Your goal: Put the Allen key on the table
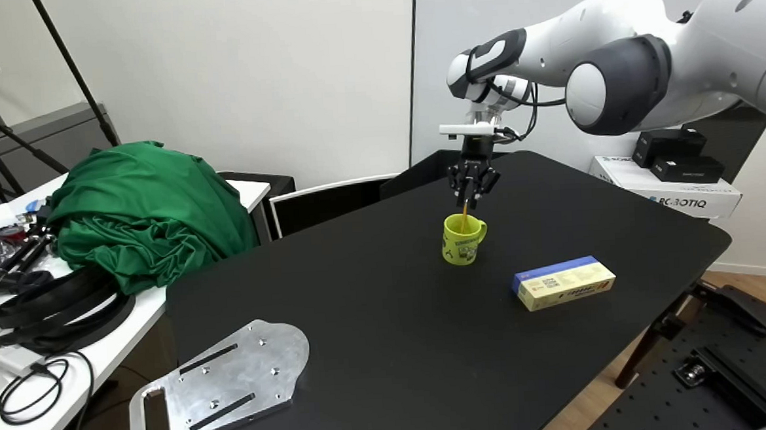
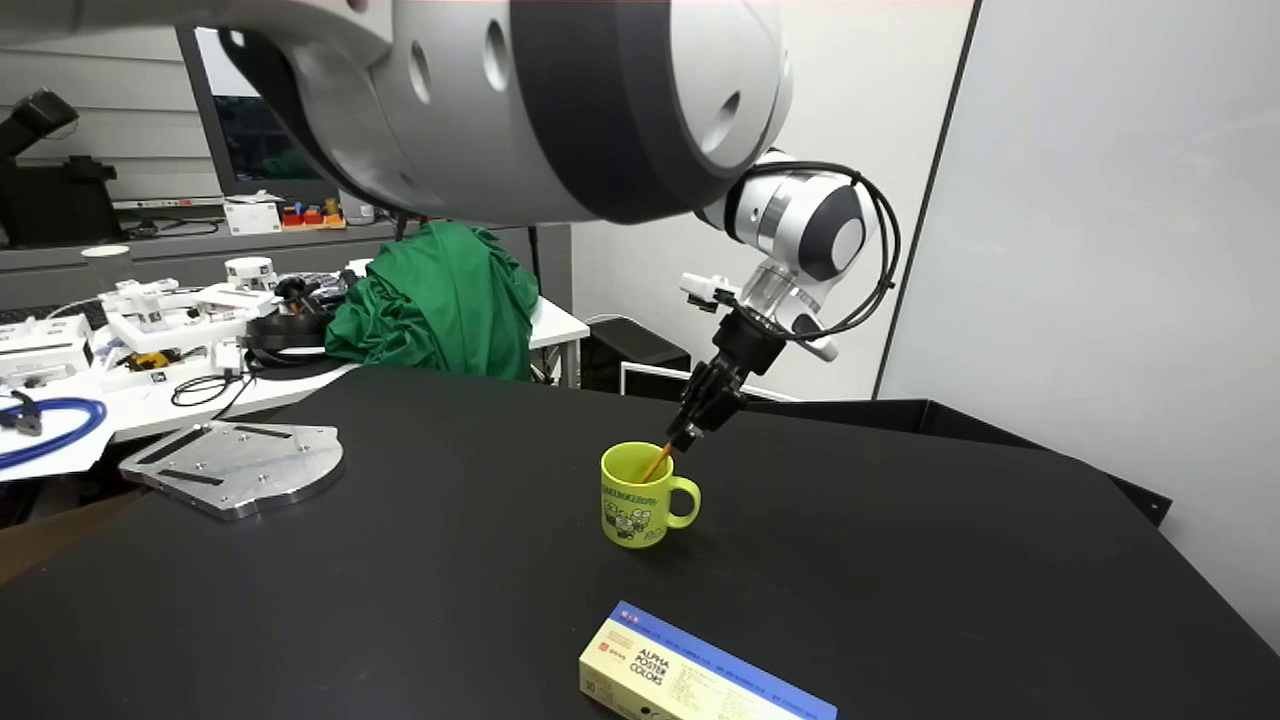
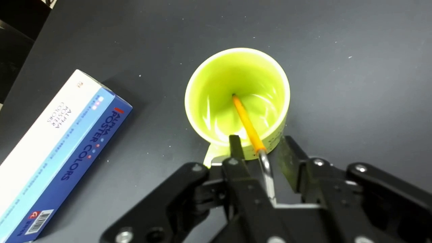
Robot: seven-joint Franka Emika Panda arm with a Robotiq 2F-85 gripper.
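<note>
The Allen key is a thin orange-yellow rod with a silver section and a pale tip. It leans in the lime-green cup, its lower end inside and its upper part sticking out over the rim. It also shows in both exterior views, its top hidden by the fingers. The cup stands upright on the black table. My gripper is open above the cup's rim, pointing down at a tilt. Its fingers stand on either side of the rod's silver part, with gaps visible.
A flat yellow-and-blue box lies on the table near the cup. A silver metal plate lies at a table edge. A white cluttered desk with a green cloth adjoins the table. A white wall stands behind.
</note>
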